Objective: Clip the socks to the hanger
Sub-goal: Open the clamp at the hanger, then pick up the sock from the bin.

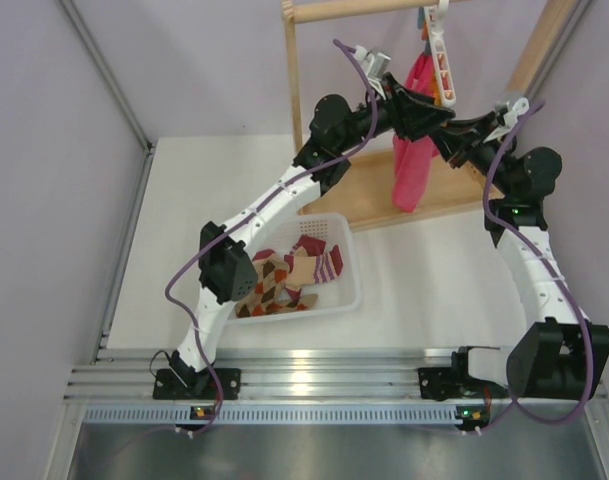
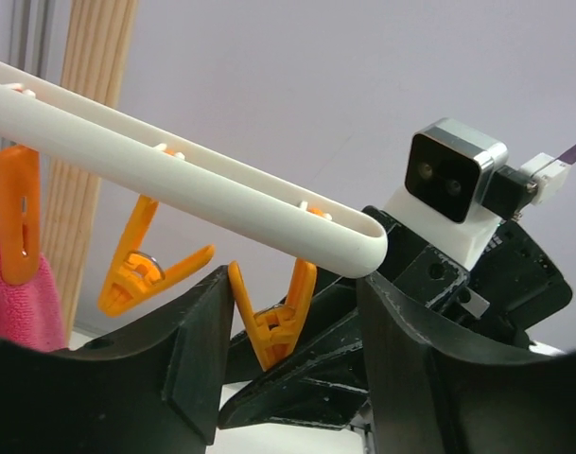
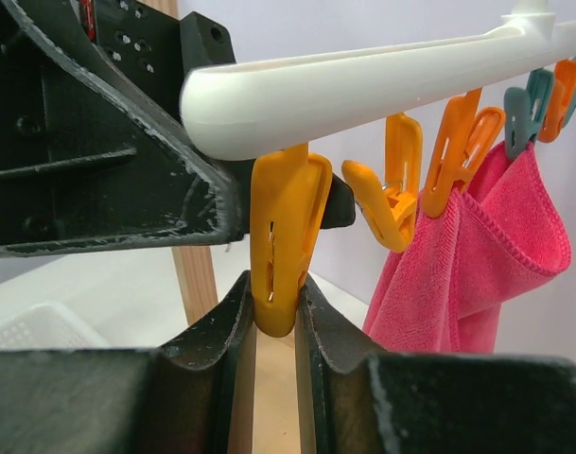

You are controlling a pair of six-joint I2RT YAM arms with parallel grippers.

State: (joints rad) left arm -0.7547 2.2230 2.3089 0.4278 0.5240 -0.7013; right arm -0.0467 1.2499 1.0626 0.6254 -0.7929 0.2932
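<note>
Right gripper (image 3: 273, 303) is clamped tight on the orange end clip (image 3: 283, 236) under the tip of the hanger (image 3: 382, 85). Left gripper (image 2: 292, 284) is partly open, jaws straddling that same clip, gripping nothing. Pink towel (image 3: 486, 255) hangs from farther clips. Socks (image 1: 294, 270) lie in the white basket (image 1: 349, 290) on the table, well apart from both grippers.

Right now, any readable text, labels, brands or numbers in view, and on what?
No text can be read in any view.
The hanger, orange clips, pink towel, basket and socks show no print.
On the wrist camera and arm bases, any marking is too small to tell.
</note>
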